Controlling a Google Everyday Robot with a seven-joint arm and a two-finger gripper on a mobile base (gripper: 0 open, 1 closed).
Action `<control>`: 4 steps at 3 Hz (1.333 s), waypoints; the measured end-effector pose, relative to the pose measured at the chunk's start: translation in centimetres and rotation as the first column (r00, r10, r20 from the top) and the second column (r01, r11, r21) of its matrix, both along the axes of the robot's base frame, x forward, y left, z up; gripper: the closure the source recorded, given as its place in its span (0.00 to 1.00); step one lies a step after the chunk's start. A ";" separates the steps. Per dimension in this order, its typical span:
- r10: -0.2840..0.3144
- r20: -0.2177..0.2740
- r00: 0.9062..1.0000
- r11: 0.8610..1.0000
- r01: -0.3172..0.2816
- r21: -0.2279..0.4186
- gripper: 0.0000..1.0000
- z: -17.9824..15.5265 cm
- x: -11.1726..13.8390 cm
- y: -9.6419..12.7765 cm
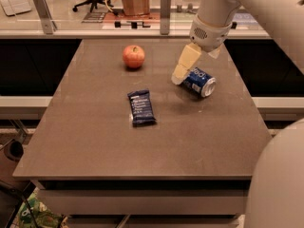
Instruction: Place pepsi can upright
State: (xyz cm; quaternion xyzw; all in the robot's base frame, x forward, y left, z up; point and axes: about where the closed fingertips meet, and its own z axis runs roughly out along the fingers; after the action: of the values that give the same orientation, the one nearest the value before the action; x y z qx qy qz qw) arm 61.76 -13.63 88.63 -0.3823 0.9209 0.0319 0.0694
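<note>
The pepsi can [199, 81] lies on its side on the right half of the brown table [95, 146], its silver end facing front right. My gripper [195, 69] hangs from the white arm just over the can's back end. It is open. One cream finger [184, 65] hangs above the table at the can's left side. Only a small part of the other finger [214, 54] shows behind the can. The can is not held.
A red apple [134, 56] stands at the back left of the can. A flat dark-blue snack packet [141, 107] lies near the table's middle. A glass partition and ledge [118, 27] run behind the table. The robot's white body [280, 184] fills the lower right.
</note>
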 end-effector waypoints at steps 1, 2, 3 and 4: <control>0.004 -0.025 1.000 1.000 -0.005 -0.027 0.00 -0.1 0.5 -0.2; -0.040 -0.038 0.999 0.999 0.039 -0.016 0.00 -0.4 1.1 -1.1; -0.127 -0.035 0.991 0.991 0.129 0.038 0.00 -0.5 1.0 -2.4; -0.188 -0.038 0.981 0.979 0.191 0.076 0.00 -0.6 0.5 -3.0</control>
State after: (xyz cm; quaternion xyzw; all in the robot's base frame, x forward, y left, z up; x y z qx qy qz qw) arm 62.26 -16.61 88.05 -0.2892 0.9521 0.0678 0.0731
